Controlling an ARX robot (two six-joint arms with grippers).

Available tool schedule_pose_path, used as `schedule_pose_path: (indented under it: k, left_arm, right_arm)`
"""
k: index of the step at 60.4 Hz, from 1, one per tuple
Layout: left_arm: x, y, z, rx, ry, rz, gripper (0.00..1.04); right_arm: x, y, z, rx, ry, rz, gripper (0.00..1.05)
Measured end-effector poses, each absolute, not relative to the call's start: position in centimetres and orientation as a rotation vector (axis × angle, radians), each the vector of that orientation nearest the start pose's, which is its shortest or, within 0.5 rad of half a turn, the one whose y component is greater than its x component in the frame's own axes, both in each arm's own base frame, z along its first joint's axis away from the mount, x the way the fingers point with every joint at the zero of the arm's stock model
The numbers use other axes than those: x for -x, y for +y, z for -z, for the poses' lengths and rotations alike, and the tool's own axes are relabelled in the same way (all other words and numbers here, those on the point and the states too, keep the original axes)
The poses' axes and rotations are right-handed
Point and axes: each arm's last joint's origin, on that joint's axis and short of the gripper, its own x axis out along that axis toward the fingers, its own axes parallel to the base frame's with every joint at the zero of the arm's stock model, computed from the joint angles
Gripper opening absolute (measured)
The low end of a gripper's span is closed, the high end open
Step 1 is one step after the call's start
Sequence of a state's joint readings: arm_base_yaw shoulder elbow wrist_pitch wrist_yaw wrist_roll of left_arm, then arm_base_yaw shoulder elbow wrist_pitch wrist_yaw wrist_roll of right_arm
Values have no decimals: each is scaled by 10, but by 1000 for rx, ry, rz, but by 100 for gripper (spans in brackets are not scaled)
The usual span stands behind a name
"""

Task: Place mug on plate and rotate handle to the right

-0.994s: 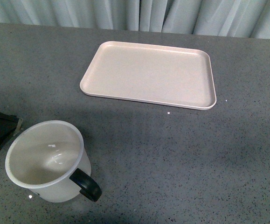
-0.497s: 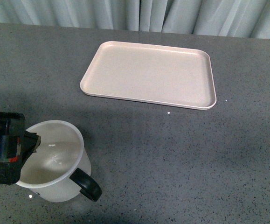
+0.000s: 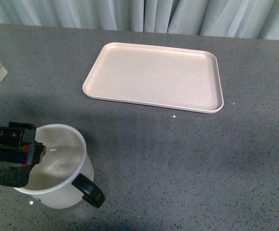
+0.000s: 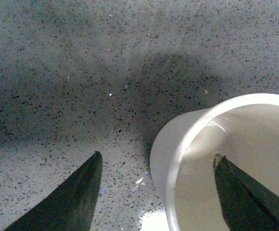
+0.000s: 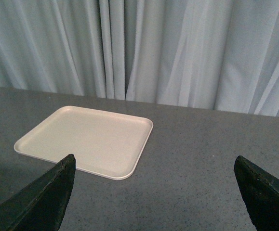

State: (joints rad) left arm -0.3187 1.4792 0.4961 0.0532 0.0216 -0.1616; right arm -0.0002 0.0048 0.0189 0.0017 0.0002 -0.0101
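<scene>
Mug first: in the front view you see it upright near the bench's near left corner, its black handle turned toward the near edge and the right, with the left gripper at its left rim. The plate lies toward the far edge (well apart from the mug). In the left wrist view the fingers are spread, one outside the mug's wall and one inside the cup, not clamped on it. In the right wrist view the right gripper hangs with jaws wide apart, facing the plate and a pale curtain.
</scene>
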Motion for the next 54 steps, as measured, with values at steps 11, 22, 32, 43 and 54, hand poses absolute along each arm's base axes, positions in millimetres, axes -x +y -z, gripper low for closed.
schedule_pose_path:
  k: [11,22,32,43,54]
  left_arm:
    - [-227,-79,-117,3,954,252,28]
    - [-227,-81,-117,3,955,264,2]
    - [-225,-82,-121,5,963,264,2]
    - [-238,-89,-139,20,935,284,2]
    - [-292,-103,-169,62,857,272,2]
  right_arm:
    - [-97,0,-170,10,-16,0,96]
    - [-97,0,-170,10,-16,0,96]
    - [-97,0,-170,10,-16,0,96]
    - [-97,0,-170,10,-16,0,96]
    - [-97,0,-170,10,-16,0,96]
